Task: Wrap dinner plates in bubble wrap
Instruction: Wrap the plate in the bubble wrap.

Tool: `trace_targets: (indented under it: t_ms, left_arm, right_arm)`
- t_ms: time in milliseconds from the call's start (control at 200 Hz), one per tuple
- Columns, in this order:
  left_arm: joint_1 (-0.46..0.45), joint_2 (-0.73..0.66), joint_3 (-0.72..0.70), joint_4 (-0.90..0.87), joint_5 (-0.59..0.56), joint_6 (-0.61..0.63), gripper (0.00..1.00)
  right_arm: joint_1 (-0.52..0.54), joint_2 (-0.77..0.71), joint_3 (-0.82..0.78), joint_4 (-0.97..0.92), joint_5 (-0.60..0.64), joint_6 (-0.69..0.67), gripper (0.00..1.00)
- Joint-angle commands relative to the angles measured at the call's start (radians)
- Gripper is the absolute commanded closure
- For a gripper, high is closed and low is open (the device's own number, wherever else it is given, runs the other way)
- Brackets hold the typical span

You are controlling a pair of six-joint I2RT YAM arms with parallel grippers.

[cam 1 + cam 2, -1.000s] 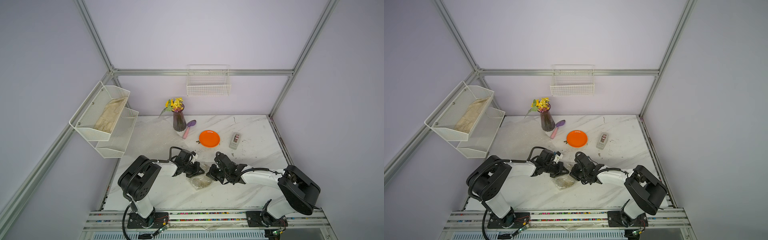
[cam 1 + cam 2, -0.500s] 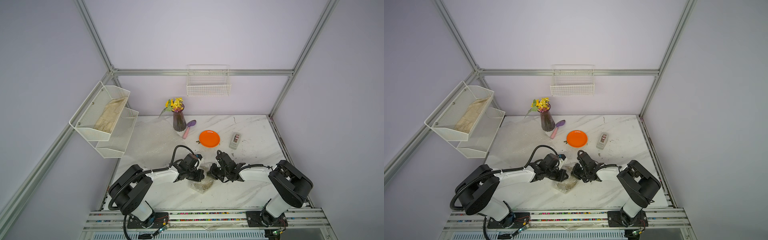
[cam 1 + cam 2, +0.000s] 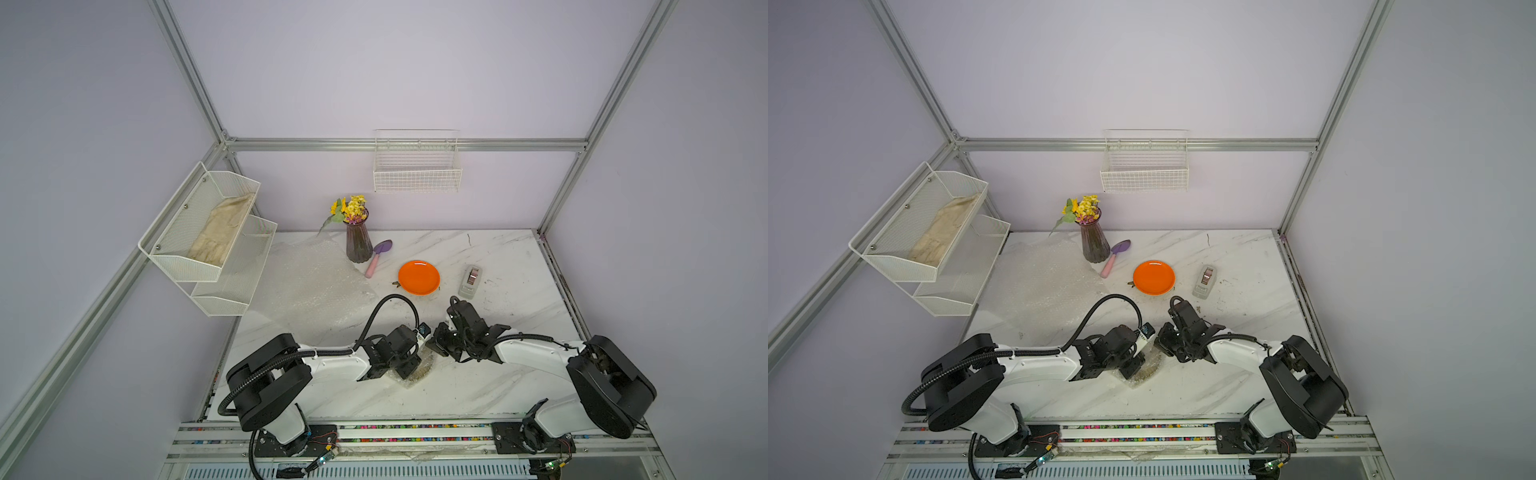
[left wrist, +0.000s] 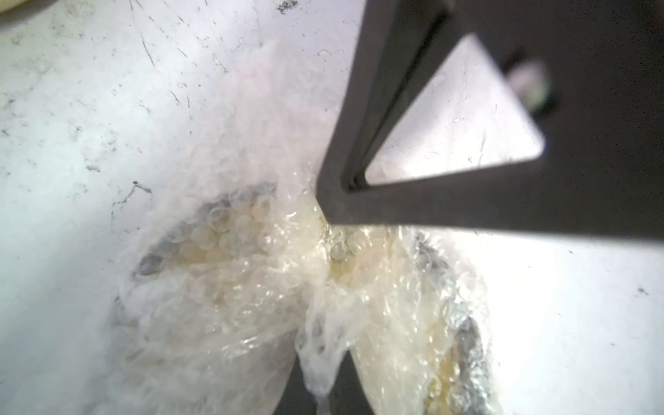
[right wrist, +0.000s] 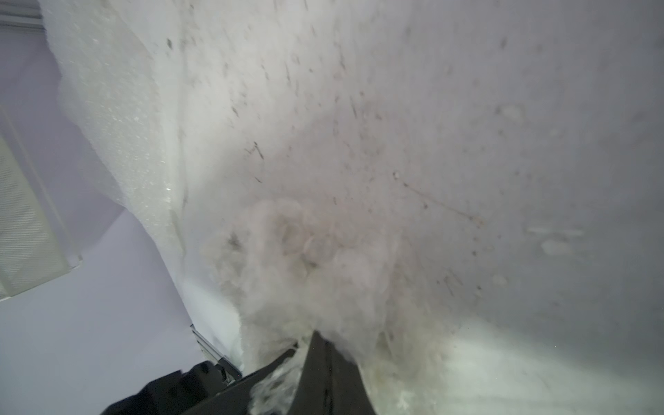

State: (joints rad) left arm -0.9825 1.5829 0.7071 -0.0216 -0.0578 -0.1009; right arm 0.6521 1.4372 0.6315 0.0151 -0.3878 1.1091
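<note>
Both pinch clear crinkly bubble wrap [image 3: 420, 371] around the yellow patterned plate [image 4: 215, 231]: left gripper [image 3: 408, 367] nine o'clock, right gripper [image 3: 433, 345] two.

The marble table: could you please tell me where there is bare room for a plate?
Bare: the right back corner beyond the tape dispenser, and the front strip along the rail. Crowded: loose bubble wrap at left, vase, trowel, orange plate; left tool and right tool at the wrapped plate.

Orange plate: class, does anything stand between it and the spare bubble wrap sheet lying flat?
Only a small dark scrap beside the orange plate sits in the gap to the spare sheet; the trowel lies behind, beside the vase.
</note>
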Motion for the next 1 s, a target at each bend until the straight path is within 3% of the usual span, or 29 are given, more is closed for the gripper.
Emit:
trace_targets:
  t_ms: [0,210,365,420,535,600,700,805,995]
  left_arm:
    - [-0.009,0.008,-0.083,-0.009,-0.002,0.089,0.94]
    - [-0.015,-0.011,-0.108,0.019,0.042,0.115,0.95]
    - [-0.015,-0.008,-0.109,0.022,0.055,0.119,0.95]
    - [-0.015,-0.003,-0.107,0.022,0.055,0.121,0.95]
    - [-0.015,-0.001,-0.108,0.022,0.050,0.120,0.96]
    - [-0.015,-0.006,-0.111,0.024,0.045,0.117,0.96]
    - [-0.015,-0.013,-0.128,0.042,0.047,0.118,0.96]
    - [-0.015,-0.020,-0.136,0.053,0.047,0.121,0.97]
    - [-0.016,-0.019,-0.142,0.064,0.049,0.123,0.96]
  right_arm:
    - [-0.031,0.007,0.018,0.015,-0.113,-0.026,1.00]
    - [-0.035,0.159,0.048,0.235,-0.354,0.033,1.00]
    - [-0.038,0.201,0.038,0.289,-0.400,0.051,1.00]
    - [-0.053,0.168,0.037,0.220,-0.363,0.041,1.00]
    - [-0.080,0.042,0.096,-0.173,-0.136,-0.114,1.00]
    - [-0.081,0.003,0.116,-0.239,-0.098,-0.148,1.00]
    - [-0.081,0.020,0.144,-0.182,-0.180,-0.153,1.00]
    - [-0.078,0.090,0.136,0.039,-0.338,-0.045,1.00]
    - [-0.075,0.228,0.073,0.244,-0.474,0.053,1.00]
